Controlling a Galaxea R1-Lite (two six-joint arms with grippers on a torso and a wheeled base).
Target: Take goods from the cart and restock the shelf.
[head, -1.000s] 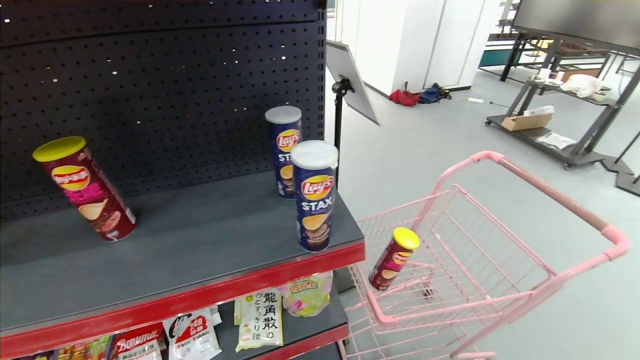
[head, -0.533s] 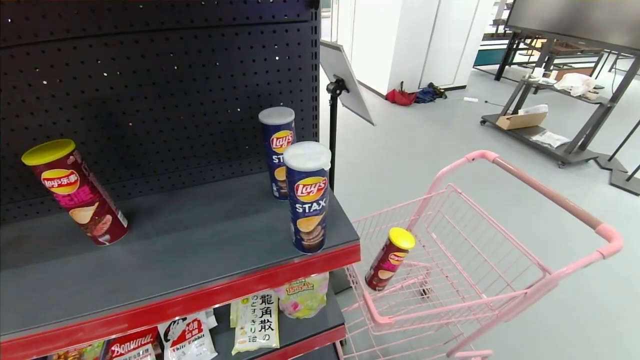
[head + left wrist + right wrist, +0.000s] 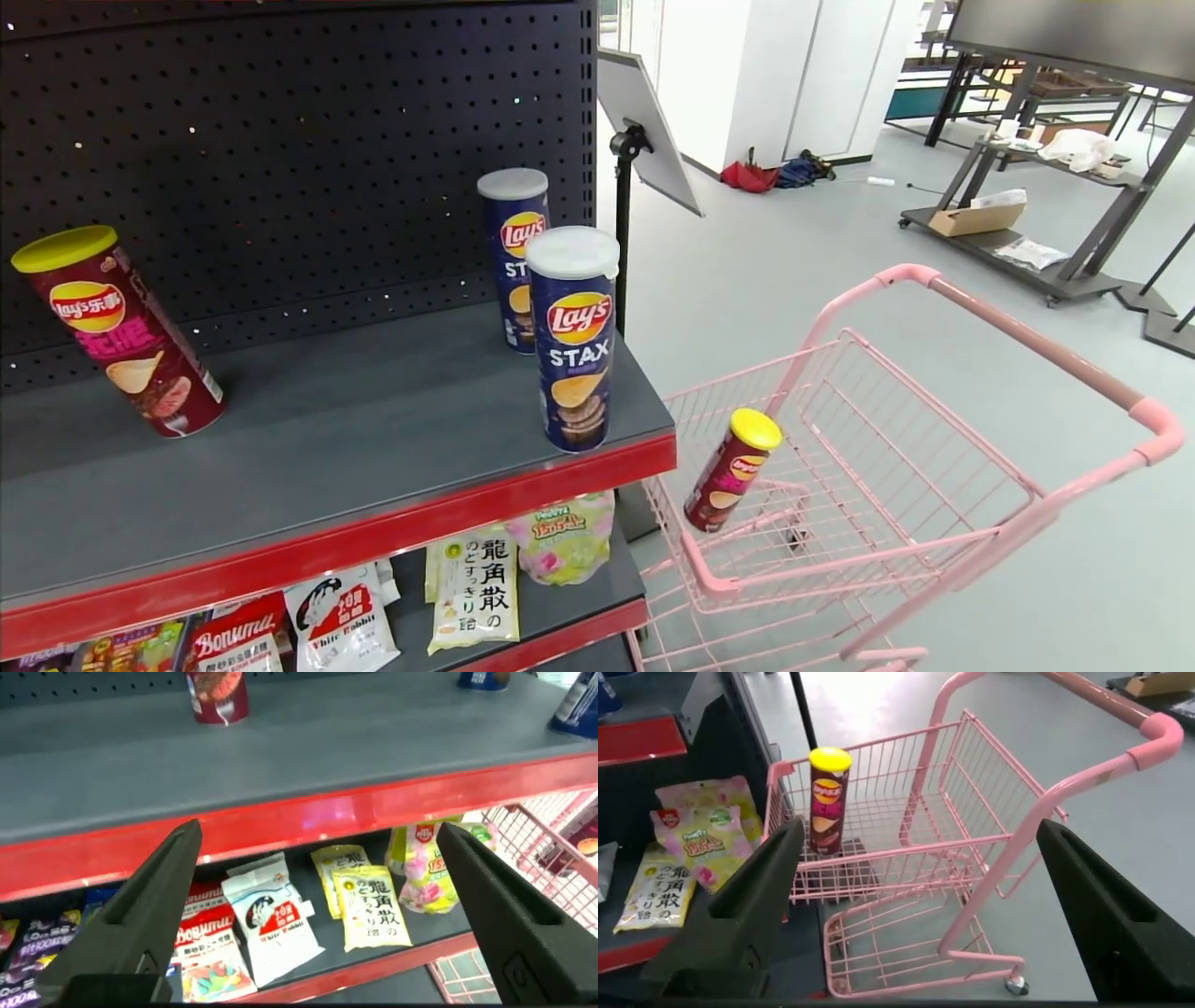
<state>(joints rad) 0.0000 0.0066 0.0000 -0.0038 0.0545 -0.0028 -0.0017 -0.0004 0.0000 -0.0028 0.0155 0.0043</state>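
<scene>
A red chip can with a yellow lid (image 3: 731, 469) is standing in the basket of the pink cart (image 3: 1027, 351), at the end nearest the shelf and close against the wire wall there; in the right wrist view the same can (image 3: 828, 800) is showing upright on the basket floor. The cart is sitting just beside the end of the shelf (image 3: 355, 439), with its handle pointing away from it. On the grey shelf board a matching red can (image 3: 117, 331) is standing toward the robot's left, well apart from two blue cans with white lids: one (image 3: 571, 341) is standing near the red front edge at the end by the cart, and the other (image 3: 512, 257) is standing behind it, close to the dark pegboard (image 3: 280, 159). Below, on the lower tier, snack bags (image 3: 471, 593) are lying in a row. The left gripper (image 3: 320, 829) is hanging in front of the shelf's red edge with its fingers spread wide and holding nothing. The right gripper (image 3: 920, 826) is hovering short of the cart, its fingers likewise spread wide and empty, with the can in the basket standing beyond them.
</scene>
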